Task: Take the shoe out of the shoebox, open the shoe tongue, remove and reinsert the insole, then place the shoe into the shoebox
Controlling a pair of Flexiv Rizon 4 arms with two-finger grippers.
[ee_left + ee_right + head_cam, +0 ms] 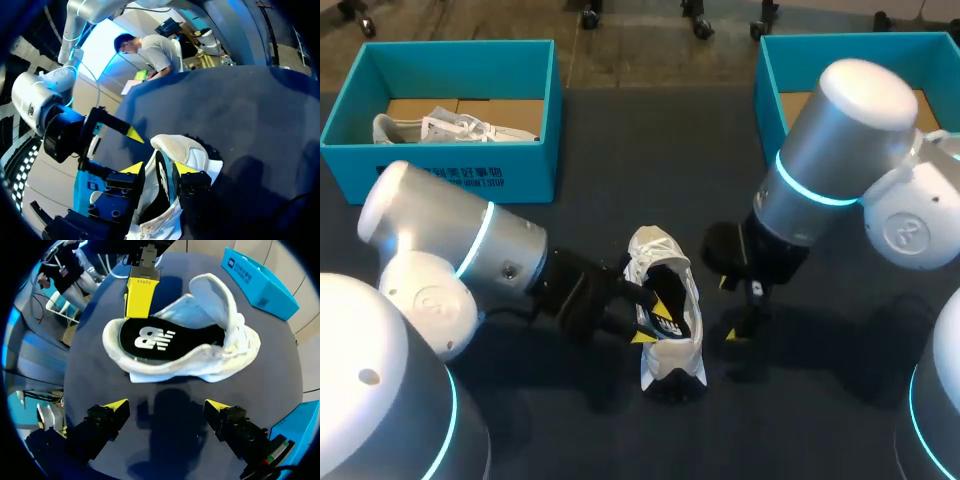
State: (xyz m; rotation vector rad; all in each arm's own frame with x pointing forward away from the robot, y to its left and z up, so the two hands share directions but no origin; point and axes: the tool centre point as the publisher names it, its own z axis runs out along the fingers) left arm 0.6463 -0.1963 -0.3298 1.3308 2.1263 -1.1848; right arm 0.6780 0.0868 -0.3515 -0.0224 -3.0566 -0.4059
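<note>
A dark blue-grey tabletop (pixel 620 150) fills nearly the whole head view, plain and matte, with its far edge running across the upper part of the frame. Light falls from above and lays soft dark shadows (pixel 800 345) on it in the lower middle and lower right.

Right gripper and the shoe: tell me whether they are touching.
Apart. The right wrist view shows the open right gripper short of the shoe, with bare table between its yellow tips and the shoe's side.
</note>
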